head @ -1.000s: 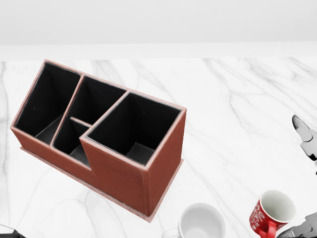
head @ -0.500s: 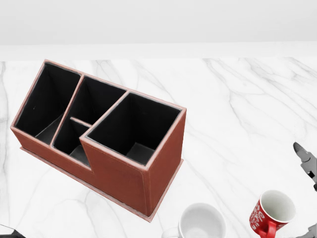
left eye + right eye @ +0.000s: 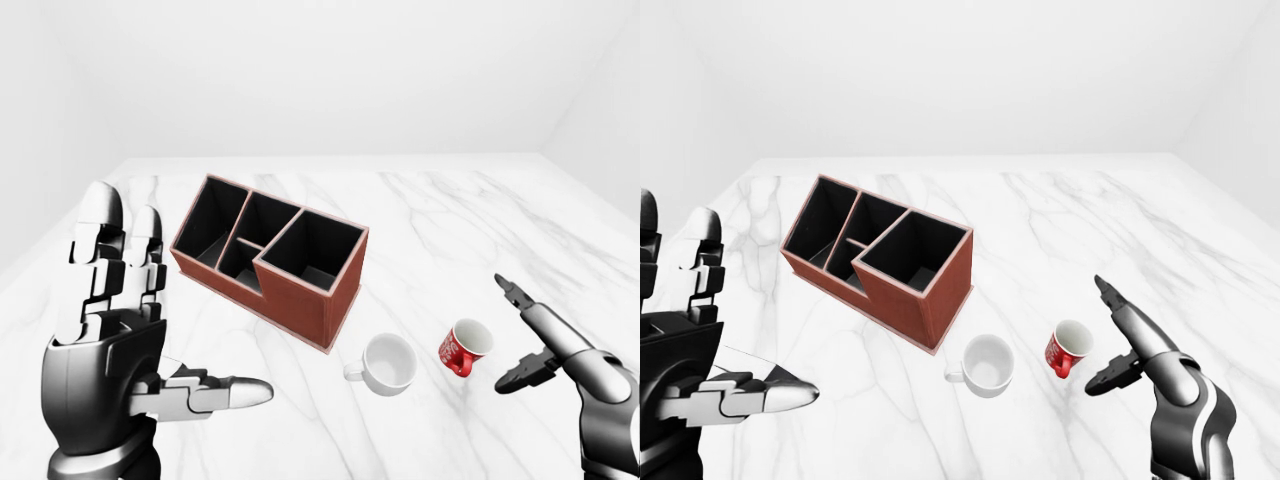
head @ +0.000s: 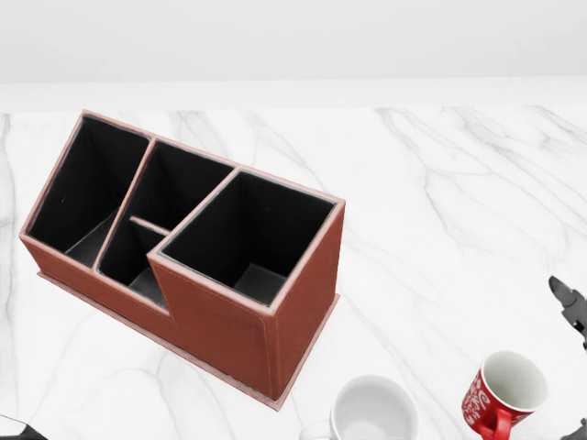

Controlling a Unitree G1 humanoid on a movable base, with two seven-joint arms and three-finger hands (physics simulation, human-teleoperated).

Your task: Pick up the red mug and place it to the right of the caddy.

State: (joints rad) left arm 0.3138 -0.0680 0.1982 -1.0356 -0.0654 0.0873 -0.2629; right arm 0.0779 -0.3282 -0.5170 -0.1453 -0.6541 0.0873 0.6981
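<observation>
Dropped lower beside the red mug [image 3: 464, 346] since a second ago: right robot hand [image 3: 524, 335], fingers apart, holding nothing. Mug out on the counter; a knock could topple it.

a bare simulated test room, not a lived-in place: plain white walls [image 3: 330, 70] meet a white marble bench [image 3: 450, 220] (grey-veined, filling the floor of the view), carrying only a brown desk caddy [image 3: 270, 258] and two mugs.
</observation>
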